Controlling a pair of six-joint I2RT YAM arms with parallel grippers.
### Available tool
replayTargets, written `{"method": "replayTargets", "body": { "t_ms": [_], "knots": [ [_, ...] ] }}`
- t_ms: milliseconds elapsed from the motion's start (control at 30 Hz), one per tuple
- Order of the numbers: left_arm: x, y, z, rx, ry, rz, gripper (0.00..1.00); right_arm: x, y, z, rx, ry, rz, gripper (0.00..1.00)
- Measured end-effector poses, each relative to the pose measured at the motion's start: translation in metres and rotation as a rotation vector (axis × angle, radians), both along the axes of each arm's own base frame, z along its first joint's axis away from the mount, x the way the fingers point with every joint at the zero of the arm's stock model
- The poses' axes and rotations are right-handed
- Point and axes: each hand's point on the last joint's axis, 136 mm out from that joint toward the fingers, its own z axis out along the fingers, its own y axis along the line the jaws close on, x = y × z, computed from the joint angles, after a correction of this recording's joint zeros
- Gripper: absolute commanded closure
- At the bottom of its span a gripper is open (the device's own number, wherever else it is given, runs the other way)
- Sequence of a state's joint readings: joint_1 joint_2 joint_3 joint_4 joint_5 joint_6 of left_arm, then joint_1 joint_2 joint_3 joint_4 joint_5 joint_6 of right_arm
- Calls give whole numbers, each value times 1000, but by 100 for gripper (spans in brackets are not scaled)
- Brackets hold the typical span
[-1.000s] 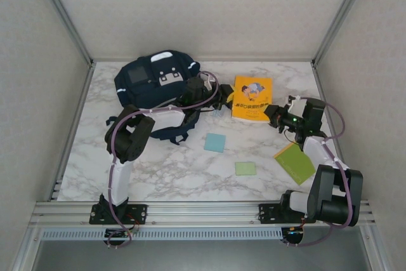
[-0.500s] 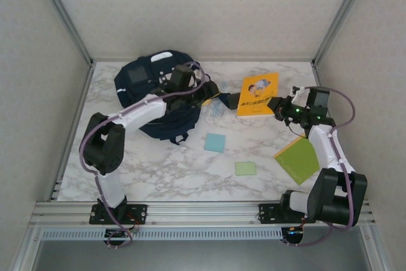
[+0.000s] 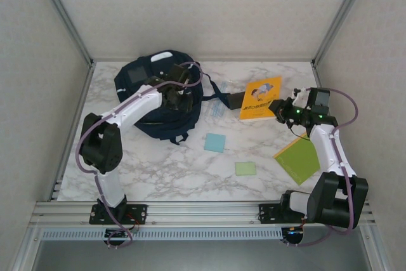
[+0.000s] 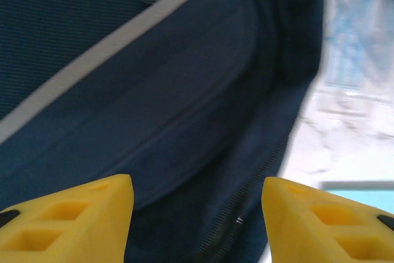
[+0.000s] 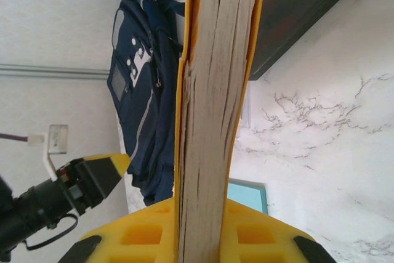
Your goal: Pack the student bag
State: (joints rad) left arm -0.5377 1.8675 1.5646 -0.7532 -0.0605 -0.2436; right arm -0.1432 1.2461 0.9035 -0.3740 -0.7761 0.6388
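Packing looks barely begun: the student bag lies at the worktop's far left corner, the left gripper over it with jaws apart and empty, while the right gripper is clamped on the orange book. A blue pad, green pad and green notebook lie unpacked; whether the bag's mouth is open, or what it holds, cannot be made out

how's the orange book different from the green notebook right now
The orange book is clamped in the right gripper; the green notebook lies loose on the table. The orange book's cover has a picture and lettering; the green notebook's looks plain. The orange book is farther back, the green notebook nearer the arm bases. Both are outside the student bag.
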Motion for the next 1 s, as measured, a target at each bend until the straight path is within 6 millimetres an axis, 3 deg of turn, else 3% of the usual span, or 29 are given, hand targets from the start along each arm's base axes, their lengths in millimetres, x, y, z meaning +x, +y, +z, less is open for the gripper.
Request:
{"method": "replayTargets", "body": {
  "t_ms": [167, 600, 667, 733, 800, 1000],
  "knots": [
    [16, 17, -27, 81, 39, -3, 44, -2, -1, -3, -5, 15, -6, 100],
    [18, 20, -80, 123, 155, -70, 43, -3, -2, -5, -19, 19, -4, 100],
    [19, 20, -82, 113, 162, -69, 55, -4, -2, -6, -20, 24, -3, 100],
    [22, 22, -82, 103, 168, -70, 83, -4, -2, -7, -23, 26, -3, 100],
    [25, 23, -83, 96, 173, -74, 100, -4, -2, -7, -24, 26, -4, 100],
    [29, 24, -81, 84, 169, -95, 100, -5, -2, -8, -27, 27, -4, 100]
  ]
}}
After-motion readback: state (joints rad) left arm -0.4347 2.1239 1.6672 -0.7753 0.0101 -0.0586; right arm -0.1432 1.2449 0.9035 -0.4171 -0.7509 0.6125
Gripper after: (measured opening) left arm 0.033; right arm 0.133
